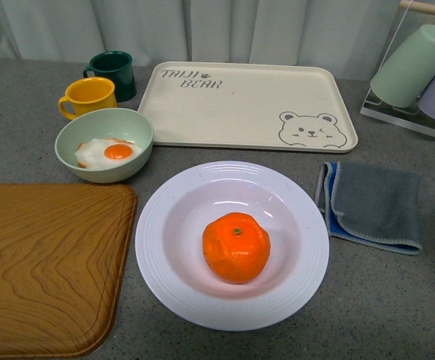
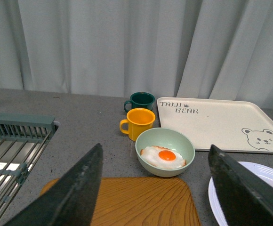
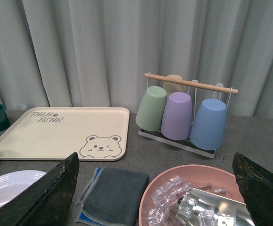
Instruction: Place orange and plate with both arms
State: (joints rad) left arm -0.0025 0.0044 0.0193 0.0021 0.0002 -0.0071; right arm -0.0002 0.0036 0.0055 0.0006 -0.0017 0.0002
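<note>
The orange [image 1: 236, 247] sits in the well of the white ridged plate [image 1: 156, 247], near the front middle of the counter. Only a bit of my right gripper shows in the front view. My left gripper [image 2: 155, 149] is open and holds nothing; it hangs over the wooden board, and the plate's rim [image 2: 270, 173] shows just past one finger [image 2: 242, 188]. My right gripper [image 3: 155, 157] is open too, hovering above the grey cloth and a pink bowl. An edge of the plate [image 3: 9, 184] shows beside one of its fingers [image 3: 47, 197].
A cream bear tray [image 1: 247, 101] lies behind the plate. A green bowl with a fried egg [image 1: 105, 144], a yellow mug [image 1: 88, 96] and a dark green mug [image 1: 114, 73] stand at the left. Also here: wooden board [image 1: 45, 262], grey cloth [image 1: 373, 204], cup rack [image 3: 186, 113], pink ice bowl [image 3: 193, 197], dish rack [image 2: 14, 150].
</note>
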